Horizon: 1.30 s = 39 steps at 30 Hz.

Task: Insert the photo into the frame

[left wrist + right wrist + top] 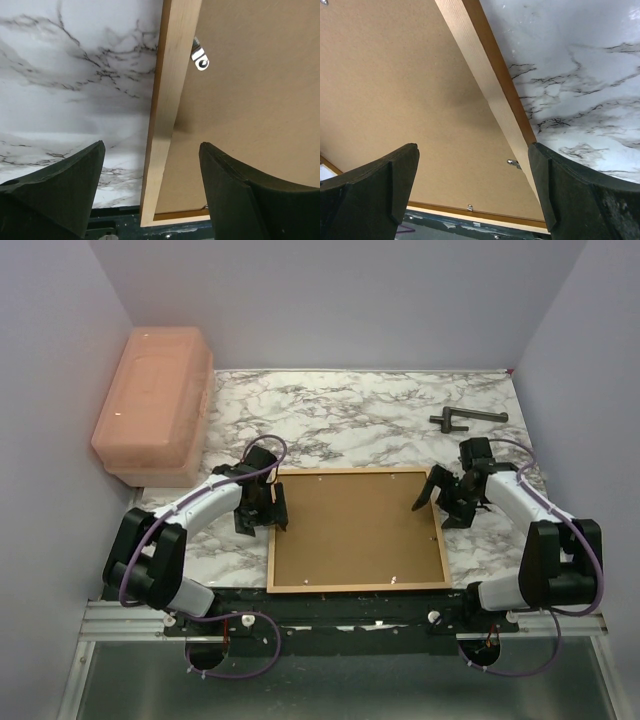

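The frame (272, 540) lies flat on the marble table near the front edge, back side up, with a plain brown backing board (355, 530) filling it. The photo is out of view. My left gripper (262, 508) is open above the frame's left rail (167, 100), its fingers (75, 185) straddling the rail without touching it. My right gripper (440, 495) is open over the frame's right rail (490, 85), with nothing between its fingers (560, 190). Small metal clips (201, 59) (512, 162) sit along the inner edge of the rails.
A pink lidded box (155, 400) stands at the back left against the wall. At the back right a black T-shaped tool (465, 418) lies on the table (350, 410). Pale walls close in the left, right and far sides.
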Available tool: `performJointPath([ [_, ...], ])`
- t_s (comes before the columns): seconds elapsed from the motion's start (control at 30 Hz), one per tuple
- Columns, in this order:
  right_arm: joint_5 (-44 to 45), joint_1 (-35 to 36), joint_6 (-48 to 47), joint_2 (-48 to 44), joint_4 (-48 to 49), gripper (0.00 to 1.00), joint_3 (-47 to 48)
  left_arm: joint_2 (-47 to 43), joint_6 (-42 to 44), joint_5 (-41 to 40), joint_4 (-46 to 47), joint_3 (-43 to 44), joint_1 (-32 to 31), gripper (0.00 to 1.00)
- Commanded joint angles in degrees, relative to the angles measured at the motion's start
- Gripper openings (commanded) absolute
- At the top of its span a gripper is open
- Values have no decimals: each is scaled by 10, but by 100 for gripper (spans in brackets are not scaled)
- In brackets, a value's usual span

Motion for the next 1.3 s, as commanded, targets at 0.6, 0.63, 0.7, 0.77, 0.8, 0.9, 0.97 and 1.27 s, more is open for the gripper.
performJointPath([
  [0.6,-119,60,43,155,109,100,55,173,55,103,-8,221,84,77],
  [0.63,-118,65,45,165,111,100,64,179,62,95,-17,231,88,77],
  [0.7,-114,71,43,183,115,100,79,187,77,73,-35,247,97,79],
  [0.77,-97,72,36,187,108,100,86,183,95,34,-57,260,99,80],
  [0.8,-86,72,29,185,102,100,87,173,103,17,-62,260,99,81],
  [0.9,-53,72,14,159,84,100,77,130,118,-42,-73,250,99,85],
  [0.97,-39,71,3,139,68,100,63,96,127,-61,-74,241,99,87],
  [1.27,-55,75,-4,16,10,100,-21,-98,141,67,-9,144,83,93],
])
